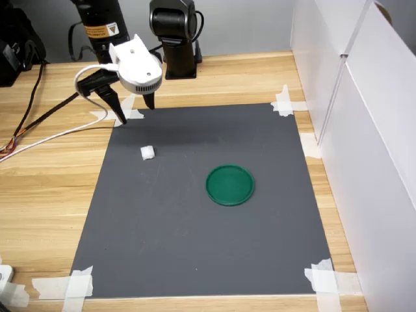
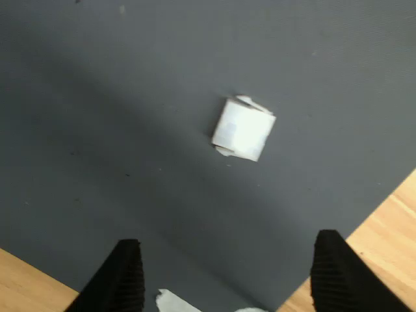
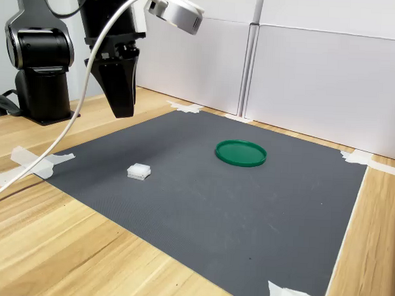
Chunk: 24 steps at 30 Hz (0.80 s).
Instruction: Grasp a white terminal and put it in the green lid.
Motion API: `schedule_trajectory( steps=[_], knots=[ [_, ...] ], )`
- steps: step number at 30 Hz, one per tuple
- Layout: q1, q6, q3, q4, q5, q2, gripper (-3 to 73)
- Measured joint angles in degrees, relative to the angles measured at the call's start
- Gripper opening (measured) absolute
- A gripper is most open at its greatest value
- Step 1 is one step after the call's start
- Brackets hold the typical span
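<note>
A small white terminal (image 1: 147, 153) (image 3: 138, 172) lies on the dark grey mat, toward the first exterior view's left. In the wrist view the white terminal (image 2: 243, 129) sits ahead of my two black fingertips (image 2: 123, 276), which stand well apart. My gripper (image 1: 135, 112) (image 3: 121, 99) hangs open above the mat's far corner, short of the terminal and holding nothing. The green lid (image 1: 230, 184) (image 3: 240, 152) lies flat near the mat's middle, with nothing in it.
The grey mat (image 1: 195, 240) is taped at its corners to a wooden table (image 1: 39, 195). White panels (image 1: 370, 130) wall off the first exterior view's right side. The arm's black base (image 1: 175, 39) and cables (image 1: 45, 140) occupy the far side.
</note>
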Motion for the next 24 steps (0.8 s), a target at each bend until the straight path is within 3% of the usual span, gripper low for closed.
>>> schedule_trajectory(
  steps=[7,15,24],
  knots=[
    [0.0,4.5,0.0,1.8,-1.8,0.4,63.5],
    [0.0,9.8,0.0,0.8,-2.4,5.5,63.5],
    [0.0,8.2,0.0,0.5,-5.1,9.1,63.3]
  ],
)
